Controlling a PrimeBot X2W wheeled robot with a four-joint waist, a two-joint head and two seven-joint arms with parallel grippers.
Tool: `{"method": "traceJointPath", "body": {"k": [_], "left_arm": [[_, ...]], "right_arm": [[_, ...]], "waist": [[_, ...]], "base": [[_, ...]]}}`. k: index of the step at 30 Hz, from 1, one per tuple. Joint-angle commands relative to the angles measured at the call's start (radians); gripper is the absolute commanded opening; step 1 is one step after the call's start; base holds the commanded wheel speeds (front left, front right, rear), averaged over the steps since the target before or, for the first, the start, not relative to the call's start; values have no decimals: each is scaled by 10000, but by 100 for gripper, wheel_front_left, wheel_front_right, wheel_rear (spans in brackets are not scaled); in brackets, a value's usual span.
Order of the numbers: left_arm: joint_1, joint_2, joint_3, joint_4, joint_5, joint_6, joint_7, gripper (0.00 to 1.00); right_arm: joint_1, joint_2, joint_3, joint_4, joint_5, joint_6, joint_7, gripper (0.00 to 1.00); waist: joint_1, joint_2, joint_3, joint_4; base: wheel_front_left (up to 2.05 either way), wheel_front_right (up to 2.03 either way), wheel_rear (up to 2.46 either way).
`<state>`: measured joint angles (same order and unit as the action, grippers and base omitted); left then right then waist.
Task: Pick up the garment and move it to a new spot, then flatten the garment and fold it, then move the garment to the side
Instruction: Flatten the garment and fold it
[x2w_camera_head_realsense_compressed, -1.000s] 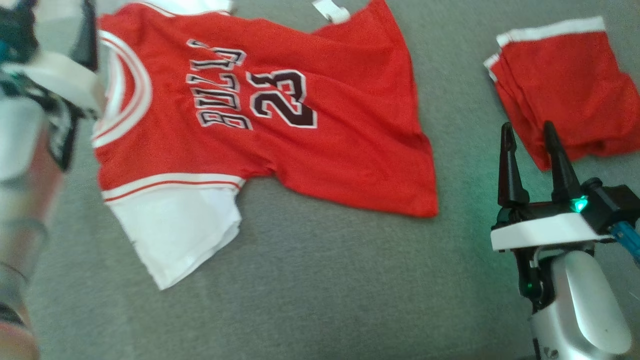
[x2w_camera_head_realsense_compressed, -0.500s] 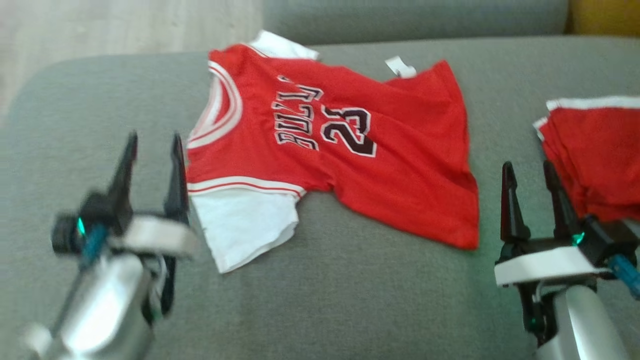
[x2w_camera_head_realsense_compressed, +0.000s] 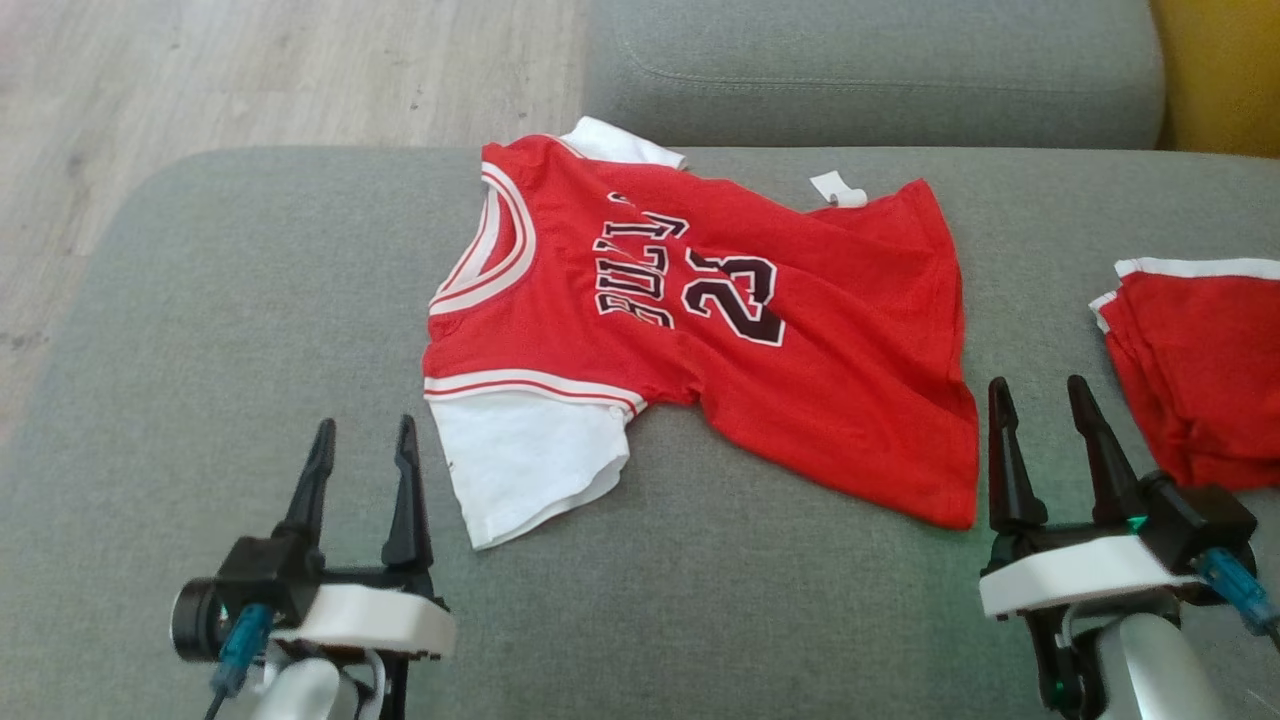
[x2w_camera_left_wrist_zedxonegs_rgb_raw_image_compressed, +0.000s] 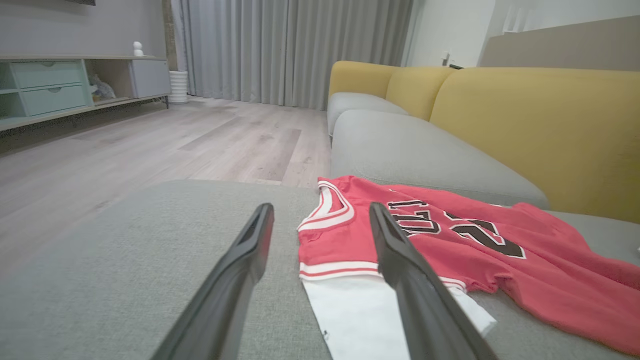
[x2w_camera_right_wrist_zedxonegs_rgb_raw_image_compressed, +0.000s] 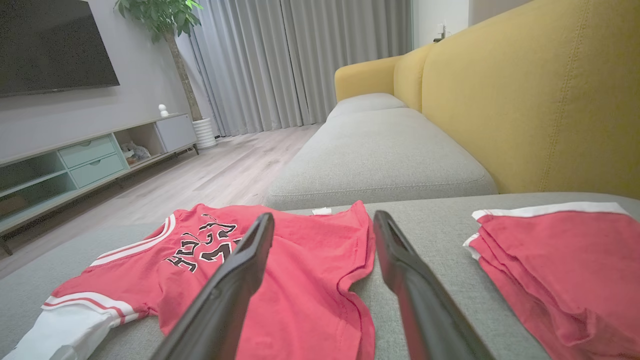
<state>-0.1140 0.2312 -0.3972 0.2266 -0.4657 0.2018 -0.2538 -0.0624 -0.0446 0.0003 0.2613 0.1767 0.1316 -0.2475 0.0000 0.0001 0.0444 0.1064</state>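
The garment (x2w_camera_head_realsense_compressed: 700, 330) is a red jersey with white sleeves and the number 23, lying spread on the grey sofa seat (x2w_camera_head_realsense_compressed: 250, 350) with its collar to the left. My left gripper (x2w_camera_head_realsense_compressed: 363, 430) stands open near the seat's front, just left of the white sleeve and apart from it. My right gripper (x2w_camera_head_realsense_compressed: 1038, 388) is open too, empty, beside the jersey's hem corner. The left wrist view has the garment (x2w_camera_left_wrist_zedxonegs_rgb_raw_image_compressed: 450, 250) ahead and to the right of the left gripper (x2w_camera_left_wrist_zedxonegs_rgb_raw_image_compressed: 320, 210). In the right wrist view the garment (x2w_camera_right_wrist_zedxonegs_rgb_raw_image_compressed: 140, 270) lies ahead and left of the right gripper (x2w_camera_right_wrist_zedxonegs_rgb_raw_image_compressed: 324, 217).
A folded pile of red shorts (x2w_camera_head_realsense_compressed: 1200, 370) with white trim lies at the seat's right, close to my right gripper. A second grey cushion (x2w_camera_head_realsense_compressed: 870, 70) lies beyond, the yellow backrest (x2w_camera_head_realsense_compressed: 1220, 70) at far right. Wooden floor (x2w_camera_head_realsense_compressed: 250, 70) lies past the seat's left edge.
The head camera has tilted up, so the whole picture shifted down. My left arm came away from the collar end to the lower left, gripper open. The garment lies as before.
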Motion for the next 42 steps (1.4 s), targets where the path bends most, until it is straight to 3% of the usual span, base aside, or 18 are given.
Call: {"method": "traceJointPath", "body": {"k": [1,13,27,28,29,35,42], "left_arm": [[-422,75,421,-192,98,-52,-79,100],[-710,-129,-228,1934,-346,-886,1120,100],[-1462,-172,-612,3773,-570,-1044,2699,100],[-1453,-174,-659,3852,-619,-1098,2897,35],[-1444,-173,-709,3899,-651,-1137,3079,0],[-1533,-102,-639,3614,-635,-1032,2836,0],[-1807,-17,-140,2649,-454,-849,743,0]], "right_arm": [[-213,-56,291,-323,57,-9,-78,100],[-218,-56,385,-388,19,-9,-86,100],[-447,-56,379,-332,28,-9,-92,100],[-458,-56,370,-327,34,-9,-94,100],[-469,-56,359,-323,42,-9,-96,100],[-488,-56,319,-298,74,-9,-107,100],[-362,-56,429,-34,55,-9,69,100]], "waist": [[0,-1,20,-44],[0,-1,407,-507],[0,-1,846,-997],[0,-1,847,-1016],[0,-1,846,-1032],[0,-1,815,-1038],[0,-1,634,-899]], "base": [[0,0,0],[0,0,0],[0,0,0],[0,0,0],[0,0,0],[0,0,0],[0,0,0]]}}
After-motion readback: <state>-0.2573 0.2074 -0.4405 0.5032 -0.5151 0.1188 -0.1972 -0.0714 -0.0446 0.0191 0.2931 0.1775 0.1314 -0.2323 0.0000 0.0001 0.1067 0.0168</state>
